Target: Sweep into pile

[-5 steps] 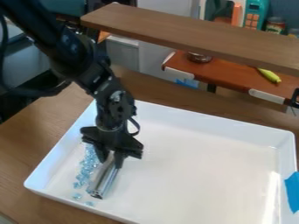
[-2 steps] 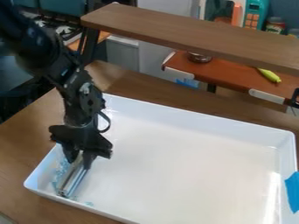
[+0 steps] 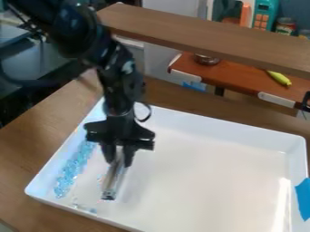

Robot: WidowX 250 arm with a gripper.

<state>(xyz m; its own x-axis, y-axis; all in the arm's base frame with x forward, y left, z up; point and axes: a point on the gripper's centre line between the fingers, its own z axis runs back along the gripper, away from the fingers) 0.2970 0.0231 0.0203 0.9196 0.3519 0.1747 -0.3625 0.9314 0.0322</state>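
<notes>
Sweeping: looks like partway through to me. There's a decent band going, but I wouldn't call it a finished pile, so the job right now is rounding up leftovers.
Blue bits (image 3: 74, 167): most of them sit in a long strip beside the tray wall on the left of the view, thicker in some spots than others.
Stray bits (image 3: 91, 210): a few are scattered by the near wall, apart from the main strip. Maybe one or two more between the strip and the tool, kinda hard to tell.
Fingers (image 3: 119, 158): clamped on the top end of the metal tool (image 3: 113, 180), one on each side of it.
Metal tool: hanging down at a tilt inside the tray (image 3: 218, 122), on the open-floor side of the strip and apart from it. Can't tell if its lower end is touching the floor.
Tray: white, shallow walls, sitting on the wooden tabletop (image 3: 33, 140).
Next stroke: I'd get the tool's lower end down behind the strays, on the side away from the strip, then push them over toward it. After that, squash the strip from its ends so it's an actual pile. Go easy near the wall, bits could get pinned or skip sideways.
</notes>
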